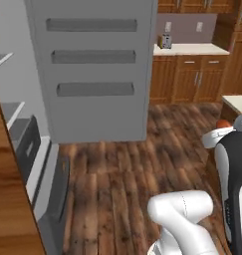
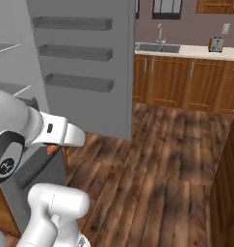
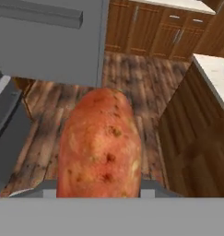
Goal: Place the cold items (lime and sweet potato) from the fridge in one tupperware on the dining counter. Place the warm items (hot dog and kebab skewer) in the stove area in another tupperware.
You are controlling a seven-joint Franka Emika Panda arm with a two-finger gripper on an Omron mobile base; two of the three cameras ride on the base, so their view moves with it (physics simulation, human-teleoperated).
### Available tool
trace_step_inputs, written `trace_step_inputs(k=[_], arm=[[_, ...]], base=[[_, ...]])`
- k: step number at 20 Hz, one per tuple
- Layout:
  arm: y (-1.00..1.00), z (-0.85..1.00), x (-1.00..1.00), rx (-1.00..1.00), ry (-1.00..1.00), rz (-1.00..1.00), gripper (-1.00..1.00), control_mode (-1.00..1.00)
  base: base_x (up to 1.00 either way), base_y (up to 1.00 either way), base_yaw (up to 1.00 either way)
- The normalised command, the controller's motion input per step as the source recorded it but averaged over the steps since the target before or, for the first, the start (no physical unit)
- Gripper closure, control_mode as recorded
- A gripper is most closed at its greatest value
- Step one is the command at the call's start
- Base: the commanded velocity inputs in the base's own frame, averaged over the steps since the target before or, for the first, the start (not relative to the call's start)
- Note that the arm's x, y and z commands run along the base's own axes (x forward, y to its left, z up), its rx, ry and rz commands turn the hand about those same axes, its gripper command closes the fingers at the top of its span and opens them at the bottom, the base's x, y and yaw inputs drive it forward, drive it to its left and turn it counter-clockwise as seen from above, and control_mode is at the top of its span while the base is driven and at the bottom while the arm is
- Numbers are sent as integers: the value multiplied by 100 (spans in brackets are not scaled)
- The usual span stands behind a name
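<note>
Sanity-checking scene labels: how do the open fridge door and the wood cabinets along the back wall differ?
Colour: the fridge door is plain grey; the back cabinets are brown wood grain.
Pose: the fridge door stands swung out over the floor; the cabinets' doors are shut flush.
Fittings: the fridge door carries three shelf bins on its inner face; the cabinets carry small metal handles and a pale countertop with a toaster.
Shared: both stand upright from the floor.

I can read no text, label, brand or number anywhere here. The open fridge door (image 1: 95, 69), the toaster (image 2: 215, 44) on the far counter and the cabinet fronts (image 2: 181, 82) carry no legible markings, and the small mark on my own arm is too blurred to make out.
</note>
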Motion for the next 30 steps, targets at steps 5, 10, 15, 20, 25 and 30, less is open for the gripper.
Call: trace_step_inputs(k=[5,10,15,20,25,30], arm=[[0,0,0,0,0,0,100,100],[0,0,0,0,0,0,100,100],[0,0,0,0,0,0,100,100],[0,0,0,0,0,0,100,100],[0,0,0,0,0,0,100,100],[0,0,0,0,0,0,100,100]], base=[[-50,3,-97],[-20,-14,-81],[22,7,-54],[35,3,-25],[1,-81,-3],[-10,-100,0]])
